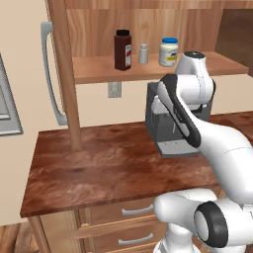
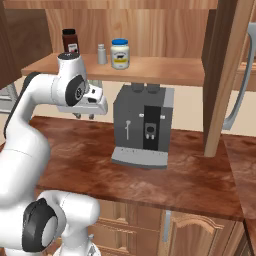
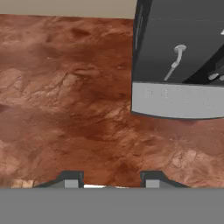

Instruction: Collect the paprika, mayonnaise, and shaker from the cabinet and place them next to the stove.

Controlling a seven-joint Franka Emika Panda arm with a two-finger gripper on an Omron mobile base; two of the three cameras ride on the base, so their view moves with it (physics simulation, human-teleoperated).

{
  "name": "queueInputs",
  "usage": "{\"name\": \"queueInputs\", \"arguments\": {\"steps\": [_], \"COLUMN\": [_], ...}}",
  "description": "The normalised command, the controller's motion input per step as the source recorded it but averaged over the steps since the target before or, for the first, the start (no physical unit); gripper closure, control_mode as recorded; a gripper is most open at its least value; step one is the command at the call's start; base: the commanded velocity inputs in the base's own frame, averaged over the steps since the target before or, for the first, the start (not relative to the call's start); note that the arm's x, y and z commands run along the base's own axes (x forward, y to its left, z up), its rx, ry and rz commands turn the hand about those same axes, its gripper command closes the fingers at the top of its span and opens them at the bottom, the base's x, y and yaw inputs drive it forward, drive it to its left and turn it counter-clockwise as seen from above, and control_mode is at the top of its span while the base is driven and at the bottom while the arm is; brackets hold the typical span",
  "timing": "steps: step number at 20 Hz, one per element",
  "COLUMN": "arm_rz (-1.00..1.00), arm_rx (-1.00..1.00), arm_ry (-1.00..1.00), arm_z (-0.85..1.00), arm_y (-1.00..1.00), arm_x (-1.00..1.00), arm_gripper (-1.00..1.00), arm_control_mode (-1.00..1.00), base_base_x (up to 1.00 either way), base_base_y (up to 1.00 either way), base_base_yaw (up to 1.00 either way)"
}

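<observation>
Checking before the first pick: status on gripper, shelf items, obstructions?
Gripper open, empty, above the counter. Paprika, shaker, mayonnaise all on the cabinet shelf. Coffee machine directly below them.

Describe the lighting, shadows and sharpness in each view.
Left base view: even, flat light, with no shelf shadow on the wall beneath the paprika. Right base view: coffee machine crisp, no glare. Hand view: countertop texture soft and smeared.

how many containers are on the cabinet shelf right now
3, in a row on the cabinet shelf: the paprika at left, the shaker in the middle, the mayonnaise at right. None seems hidden.
</observation>
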Motion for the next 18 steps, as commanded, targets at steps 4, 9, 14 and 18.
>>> {"name": "queueInputs", "arguments": {"steps": [4, 9, 14, 18], "arm_rz": [0.0, 0.0, 0.0, -0.03], "arm_rx": [0.02, 0.11, 0.15, 0.09], "arm_ry": [-0.14, -0.5, -0.51, -0.38], "arm_z": [0.0, 0.09, 0.59, 0.85], "arm_y": [-0.01, -0.24, -0.42, -0.35], "arm_x": [-0.17, -0.42, -0.19, 0.0], "arm_gripper": [-1.0, -1.0, -1.0, -1.0], "arm_control_mode": [-1.0, -1.0, -1.0, -1.0], "base_base_x": [0.0, 0.0, 0.0, 0.0], "base_base_y": [0.0, 0.0, 0.0, 0.0], "base_base_yaw": [0.0, 0.0, 0.0, 0.0]}}
